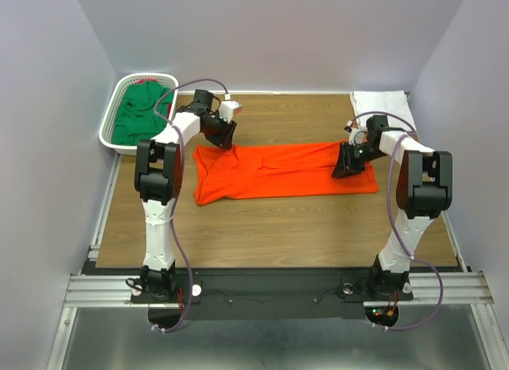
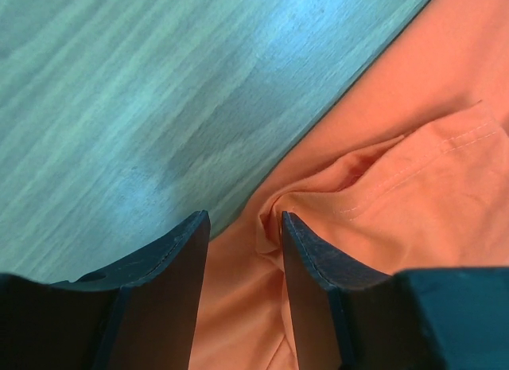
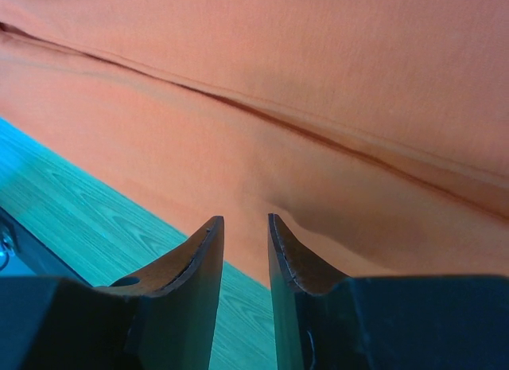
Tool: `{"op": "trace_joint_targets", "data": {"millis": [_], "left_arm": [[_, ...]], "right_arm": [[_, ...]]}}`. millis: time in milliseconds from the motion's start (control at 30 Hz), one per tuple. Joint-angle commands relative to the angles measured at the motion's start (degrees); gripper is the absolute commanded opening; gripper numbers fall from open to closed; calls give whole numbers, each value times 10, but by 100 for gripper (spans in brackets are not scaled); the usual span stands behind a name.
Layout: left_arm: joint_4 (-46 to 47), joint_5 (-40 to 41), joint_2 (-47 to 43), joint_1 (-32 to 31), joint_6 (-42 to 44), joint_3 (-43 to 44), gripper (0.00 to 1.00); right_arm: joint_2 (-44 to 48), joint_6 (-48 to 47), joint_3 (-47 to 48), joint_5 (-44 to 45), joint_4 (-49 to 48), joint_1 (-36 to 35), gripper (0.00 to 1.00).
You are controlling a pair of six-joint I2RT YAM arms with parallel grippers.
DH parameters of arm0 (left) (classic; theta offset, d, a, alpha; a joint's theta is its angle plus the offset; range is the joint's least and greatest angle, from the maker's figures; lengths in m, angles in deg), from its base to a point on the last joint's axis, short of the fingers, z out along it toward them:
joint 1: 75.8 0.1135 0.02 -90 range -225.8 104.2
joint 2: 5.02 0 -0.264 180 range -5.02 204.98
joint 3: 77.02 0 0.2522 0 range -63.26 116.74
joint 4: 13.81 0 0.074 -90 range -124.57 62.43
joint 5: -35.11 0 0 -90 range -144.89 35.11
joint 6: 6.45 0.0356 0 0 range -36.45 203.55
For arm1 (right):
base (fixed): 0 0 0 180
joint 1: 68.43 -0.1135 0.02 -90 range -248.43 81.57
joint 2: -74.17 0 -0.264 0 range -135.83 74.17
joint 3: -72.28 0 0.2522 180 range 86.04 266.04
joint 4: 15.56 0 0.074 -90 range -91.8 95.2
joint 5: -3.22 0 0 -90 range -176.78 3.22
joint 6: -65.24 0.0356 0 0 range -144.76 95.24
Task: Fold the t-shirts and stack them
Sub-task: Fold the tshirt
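Between the narrowly parted jaws of the left gripper [image 2: 242,219], a puckered edge of the one orange-red t-shirt [image 1: 278,171], folded into a long strip on the table [image 1: 278,227]. Right gripper [image 3: 245,219] likewise slightly apart over the opposite edge, seemingly not clamped. Beyond the left gripper, one dark green t-shirt [image 1: 139,115] heaped in one basket [image 1: 106,129]; beyond the right, one white t-shirt [image 1: 382,103], folded.

This is a lab cell: plain walls [image 1: 278,36], wooden table [image 1: 278,227], aluminium mounting rails [image 1: 95,289].

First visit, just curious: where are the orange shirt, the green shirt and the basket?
orange shirt [image 1: 278,173]: top view, middle of cloth.
green shirt [image 1: 137,119]: top view, bunched middle.
basket [image 1: 110,111]: top view, left rim.
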Motion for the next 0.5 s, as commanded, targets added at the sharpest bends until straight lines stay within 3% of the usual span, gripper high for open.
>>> {"op": "trace_joint_targets", "data": {"millis": [0,100,133,233,267,367,467], "left_arm": [[-9,-16,-3,-2,9,19,49],[-6,-20,-3,-2,8,21,35],[-6,-21,-7,-2,7,22,25],[0,-28,-25,-2,10,13,15],[2,-28,-31,-4,11,9,7],[7,-22,-55,-6,22,-6,0],[6,-10,-81,-13,37,-30,0]], "right_arm": [[-13,-3,27,2,3,1,34],[-16,-3,27,3,3,1,34],[-16,-4,27,2,3,1,33],[-16,-4,26,2,3,1,33],[-17,-3,24,1,4,1,33],[-17,-3,23,-2,3,1,32],[-15,-2,23,-5,4,1,32]]}}
